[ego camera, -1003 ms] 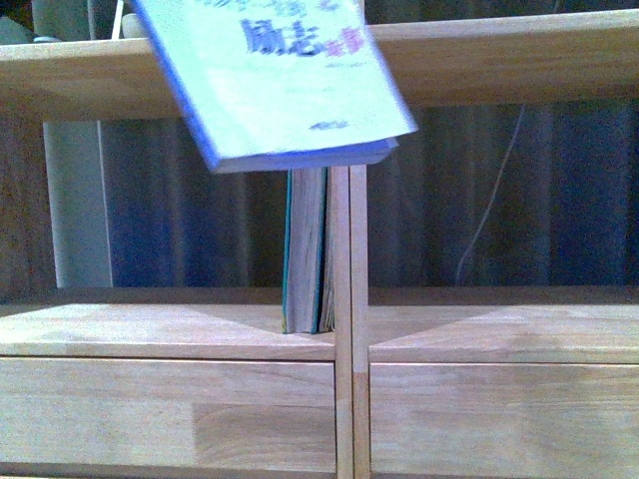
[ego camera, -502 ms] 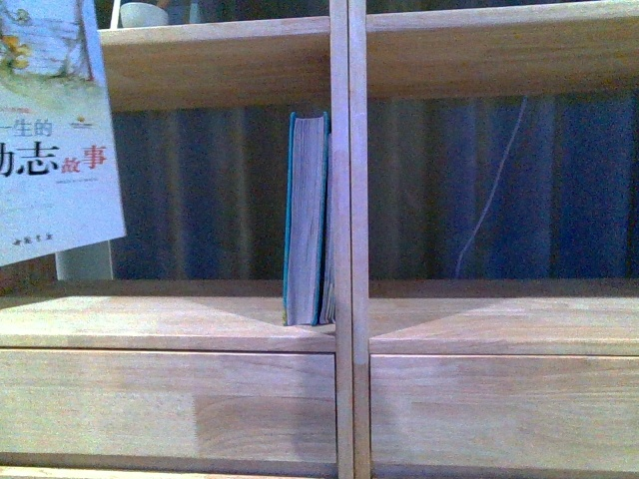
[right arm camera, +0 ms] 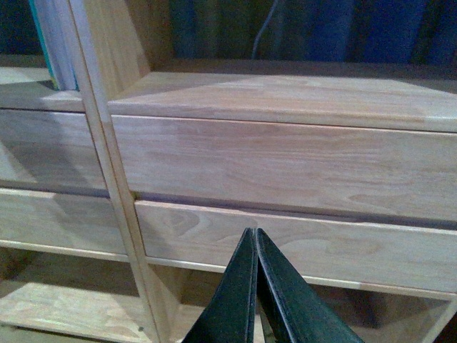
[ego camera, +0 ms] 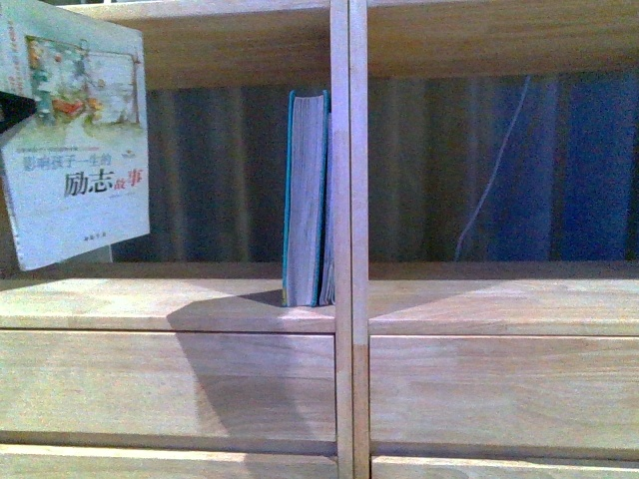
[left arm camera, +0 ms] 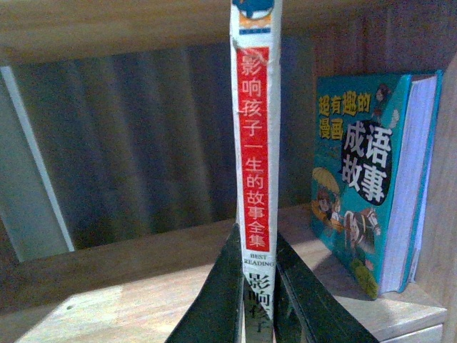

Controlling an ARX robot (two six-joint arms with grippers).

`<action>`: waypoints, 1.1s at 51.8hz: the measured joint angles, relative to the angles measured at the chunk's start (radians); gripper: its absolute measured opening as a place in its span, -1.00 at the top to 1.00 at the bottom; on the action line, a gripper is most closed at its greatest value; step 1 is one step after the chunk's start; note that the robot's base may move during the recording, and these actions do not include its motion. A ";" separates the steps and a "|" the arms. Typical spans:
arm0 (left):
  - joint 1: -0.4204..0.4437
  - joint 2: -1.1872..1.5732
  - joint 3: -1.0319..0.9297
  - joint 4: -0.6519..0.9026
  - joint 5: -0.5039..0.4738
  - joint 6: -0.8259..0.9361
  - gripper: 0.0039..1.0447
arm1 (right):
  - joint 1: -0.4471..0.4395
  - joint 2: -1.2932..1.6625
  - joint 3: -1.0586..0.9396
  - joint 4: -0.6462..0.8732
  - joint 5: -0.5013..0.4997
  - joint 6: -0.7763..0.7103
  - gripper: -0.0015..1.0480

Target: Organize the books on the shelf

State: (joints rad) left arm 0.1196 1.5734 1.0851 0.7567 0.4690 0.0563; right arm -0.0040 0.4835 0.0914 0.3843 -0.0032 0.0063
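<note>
Front view: pale paperback [ego camera: 80, 130], reading 励志故事, is hanging tilted at the left of the shelf [ego camera: 180, 304]; teal book [ego camera: 305, 200] is standing against the divider [ego camera: 341, 200], bare board lying between. Left wrist view: left gripper [left arm camera: 257, 241] is clamping the red "BEST READING" spine. Right wrist view: right gripper [right arm camera: 254, 234] is pinched together, empty, facing drawer fronts [right arm camera: 285, 161]

Curtain [ego camera: 200, 170]: dark bluish-grey, hung in vertical pleats, spread across the whole background.
Cord [ego camera: 499, 155]: thin and pale, seen running down in front of the curtain on the right, slanted and slightly curved.
Pale upright strip [left arm camera: 32, 179]: whitish-grey, seen at the curtain's edge in the left wrist view; its nature cannot be told.
</note>
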 joint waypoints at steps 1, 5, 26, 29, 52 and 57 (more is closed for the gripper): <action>-0.009 0.027 0.016 0.003 -0.014 0.003 0.88 | 0.000 -0.008 -0.004 -0.004 0.000 0.000 0.94; -0.032 0.093 0.061 0.005 -0.041 0.011 0.88 | 0.000 -0.040 -0.017 -0.022 0.000 0.000 0.94; -0.146 0.314 0.272 0.022 -0.114 -0.002 0.88 | 0.000 -0.169 -0.063 -0.099 0.000 0.000 0.94; -0.163 0.337 0.298 0.019 -0.126 -0.007 0.88 | 0.000 -0.183 -0.078 -0.092 -0.001 0.000 0.94; -0.240 0.512 0.435 0.002 -0.200 0.006 0.88 | 0.000 -0.304 -0.078 -0.206 0.002 -0.001 0.94; -0.256 0.535 0.463 -0.003 -0.212 0.015 0.88 | 0.000 -0.438 -0.078 -0.367 0.003 -0.001 0.94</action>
State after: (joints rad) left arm -0.1364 2.1082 1.5486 0.7536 0.2569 0.0715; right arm -0.0036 0.0460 0.0135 0.0177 -0.0006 0.0055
